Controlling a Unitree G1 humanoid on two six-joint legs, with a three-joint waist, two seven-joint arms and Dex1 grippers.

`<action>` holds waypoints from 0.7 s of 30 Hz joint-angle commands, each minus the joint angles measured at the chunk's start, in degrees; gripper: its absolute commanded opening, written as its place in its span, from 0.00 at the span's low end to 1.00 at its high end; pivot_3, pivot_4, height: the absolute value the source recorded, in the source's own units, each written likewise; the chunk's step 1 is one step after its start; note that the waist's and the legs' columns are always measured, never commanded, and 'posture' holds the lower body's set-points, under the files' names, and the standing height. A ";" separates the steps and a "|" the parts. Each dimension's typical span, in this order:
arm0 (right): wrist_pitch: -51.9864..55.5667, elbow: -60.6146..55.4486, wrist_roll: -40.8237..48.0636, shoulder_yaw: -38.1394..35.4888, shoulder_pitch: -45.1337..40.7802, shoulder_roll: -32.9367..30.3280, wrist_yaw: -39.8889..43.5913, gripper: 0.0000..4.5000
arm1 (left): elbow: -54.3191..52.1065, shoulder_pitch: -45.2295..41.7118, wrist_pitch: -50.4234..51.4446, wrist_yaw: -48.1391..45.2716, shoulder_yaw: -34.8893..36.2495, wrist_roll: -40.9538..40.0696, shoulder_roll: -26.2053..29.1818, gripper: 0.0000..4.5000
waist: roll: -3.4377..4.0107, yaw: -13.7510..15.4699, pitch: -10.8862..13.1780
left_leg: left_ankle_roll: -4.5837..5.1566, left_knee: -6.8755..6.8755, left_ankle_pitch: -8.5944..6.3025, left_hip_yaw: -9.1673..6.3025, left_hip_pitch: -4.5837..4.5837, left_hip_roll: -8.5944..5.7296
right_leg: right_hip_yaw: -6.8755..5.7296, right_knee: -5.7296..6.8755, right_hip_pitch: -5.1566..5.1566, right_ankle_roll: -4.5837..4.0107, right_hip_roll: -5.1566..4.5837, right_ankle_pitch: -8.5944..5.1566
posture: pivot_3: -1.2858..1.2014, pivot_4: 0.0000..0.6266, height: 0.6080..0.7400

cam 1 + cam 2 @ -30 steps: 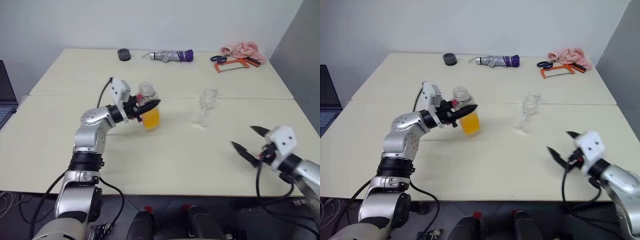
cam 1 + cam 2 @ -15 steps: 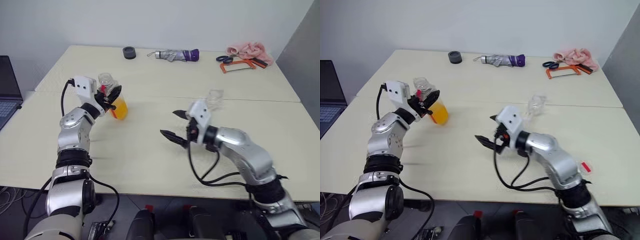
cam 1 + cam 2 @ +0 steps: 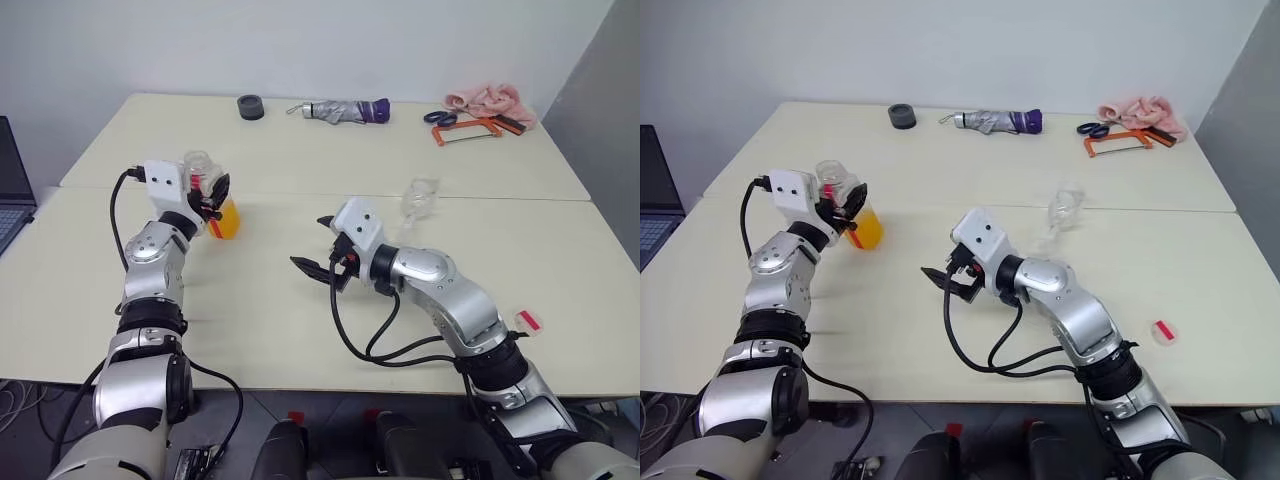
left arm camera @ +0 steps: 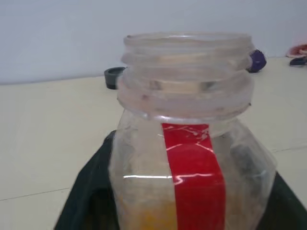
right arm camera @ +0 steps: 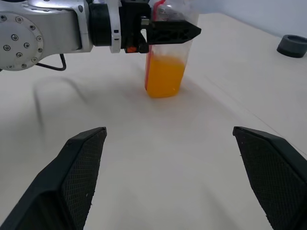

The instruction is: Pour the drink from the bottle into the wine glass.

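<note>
The left end effector (image 3: 214, 188) is set about the upper part of the bottle (image 4: 187, 96). Whether it clamps or has let go cannot be told. The right end effector (image 3: 307, 240) is spread wide and empty, aimed at the bottle from mid-tabletop.

The bottle stands upright on the tabletop (image 3: 250, 320) at your left, mouth uncapped. The drink (image 5: 164, 79) fills only its lower part. Expect light, thin, smooth plastic that may yield under pressure, so grip the ribbed neck or shoulder (the stiffest zone).

The wine glass (image 3: 415, 200) stands well apart to the right. It is clear and stemmed, probably fragile and easily tipped.
</note>
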 commanded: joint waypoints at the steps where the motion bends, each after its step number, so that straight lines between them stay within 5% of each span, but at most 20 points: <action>1: -0.82 -2.11 -0.28 -0.32 -0.35 0.15 0.68 1.00 | -0.71 -0.15 -2.08 0.42 0.43 -0.01 -0.57 0.89 | 0.00 -0.01 0.00 | 0.00 0.00 0.00 0.00 0.00 0.00 | -0.01 0.00 0.00 0.00 0.00 0.00 | 0.52 0.24 1.00; 3: -0.52 -2.61 -0.32 -0.52 -0.01 -0.02 0.77 1.00 | -1.34 0.48 -2.06 0.23 0.27 -0.10 -0.99 0.99 | 0.00 -0.01 0.00 | 0.00 0.00 0.00 0.00 -0.01 0.00 | -0.01 0.00 0.00 0.00 0.00 0.00 | 0.52 0.24 1.00; 21: 3.40 -6.96 0.25 -0.84 2.56 -1.68 1.61 1.00 | -13.87 11.60 -0.58 6.67 -0.70 2.17 -3.66 0.99 | 0.00 -0.01 0.00 | 0.00 0.00 0.00 -0.02 0.00 0.03 | 0.02 0.00 0.00 0.00 -0.05 0.00 | 0.52 0.24 1.00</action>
